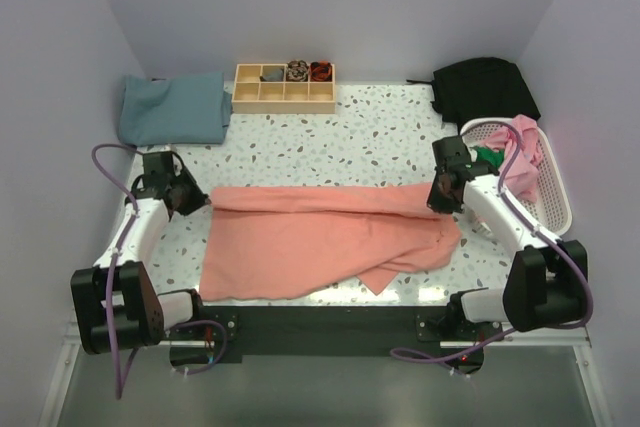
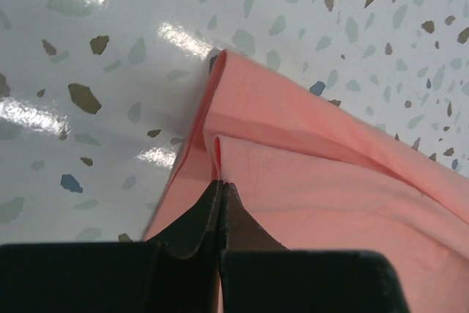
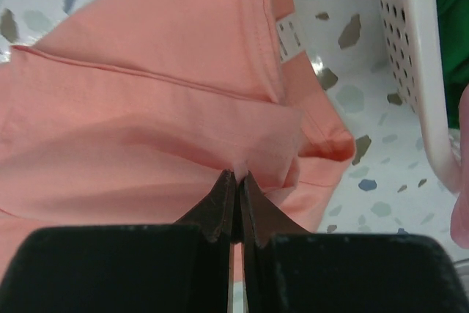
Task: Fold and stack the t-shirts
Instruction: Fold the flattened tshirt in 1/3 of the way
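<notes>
Lying w/ long axis left-right across the table (image 1: 380,142), the salmon-pink t-shirt (image 1: 320,242) is pinched along its far edge, left gripper (image 1: 188,197) & right gripper (image 1: 445,192) each clamped on an end, cloth trailing toward the bases.

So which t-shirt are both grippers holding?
The salmon-pink t-shirt spread mid-table, pinched at its far edge by the left gripper and right gripper. The teal-blue t-shirt lies untouched far left; pink and green shirts sit in the white basket.
</notes>
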Available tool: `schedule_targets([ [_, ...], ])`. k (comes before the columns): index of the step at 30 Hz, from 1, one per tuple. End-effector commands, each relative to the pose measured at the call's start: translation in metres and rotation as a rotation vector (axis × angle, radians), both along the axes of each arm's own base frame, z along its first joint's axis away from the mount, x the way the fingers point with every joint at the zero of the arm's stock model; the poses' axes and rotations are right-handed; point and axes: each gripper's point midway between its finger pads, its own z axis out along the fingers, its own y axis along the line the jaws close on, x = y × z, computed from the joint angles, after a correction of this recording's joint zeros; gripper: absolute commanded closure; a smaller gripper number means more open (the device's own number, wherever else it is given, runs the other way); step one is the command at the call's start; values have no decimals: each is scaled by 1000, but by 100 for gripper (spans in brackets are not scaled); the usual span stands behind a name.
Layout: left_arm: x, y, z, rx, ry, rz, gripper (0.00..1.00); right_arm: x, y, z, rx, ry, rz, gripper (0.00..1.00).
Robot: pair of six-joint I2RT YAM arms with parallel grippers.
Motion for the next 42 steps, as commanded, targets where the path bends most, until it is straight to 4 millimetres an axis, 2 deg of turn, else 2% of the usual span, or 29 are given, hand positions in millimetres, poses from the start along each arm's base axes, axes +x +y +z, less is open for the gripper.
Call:
schedule_targets([
  [1, -19, 19, -8, 93, 67, 45, 100, -35, -13, -11, -33, 77, -85, 100],
  [3, -23, 24, -10, 116, 93, 63, 100, -41, -22, -12, -77, 86, -111, 100],
  [5, -24, 28, -9, 133, 106, 85, 100, -48, -25, -13, -90, 113, -122, 90],
  [6, -27, 30, -11, 141, 126, 95, 100, -49, -25, -14, -90, 121, -122, 73],
  [7, -27, 30, -11, 139, 132, 95, 76, -49, -24, -14, -91, 122, -116, 62],
  [9, -28, 30, -13, 140, 152, 88, 50, -42, -30, -4, -118, 89, -131, 29],
  [11, -23, 31, -6, 147, 133, 74, 50, -36, -34, 6, -147, 61, -123, 29],
  [12, -22, 32, -1, 153, 119, 78, 50, -26, -33, 17, -142, 14, -121, 29],
  [15, -3, 29, 23, 148, 15, 53, 47, -4, -22, 24, -92, -62, -68, 28],
  [18, 17, 13, 39, 75, -71, -23, 48, 14, -5, 19, -17, -85, -16, 29],
  [20, 31, -5, 46, -1, -140, -95, 51, 19, 0, 8, -5, -51, -12, 31],
  [24, 45, -31, 36, -114, -143, -186, 64, 29, 14, -8, 53, -19, 20, 34],
  [25, 46, -42, 35, -120, -145, -221, 65, 30, 17, -12, 66, -12, 29, 35],
  [27, 48, -50, 27, -119, -123, -243, 66, 30, 23, -22, 94, 12, 43, 36],
  [31, 40, -77, 11, -142, -84, -297, 68, 24, 24, -35, 95, 54, 45, 37],
  [37, 36, -72, -27, -131, 0, -255, 71, 20, 19, -60, 67, 116, 35, 37],
  [40, 37, -69, -44, -123, 37, -239, 73, 28, 20, -75, 59, 147, 29, 37],
  [41, 37, -68, -53, -117, 59, -229, 73, 36, 21, -74, 60, 140, 31, 37],
  [42, 41, -67, -56, -116, 64, -222, 74, 37, 22, -87, 51, 177, 33, 37],
])
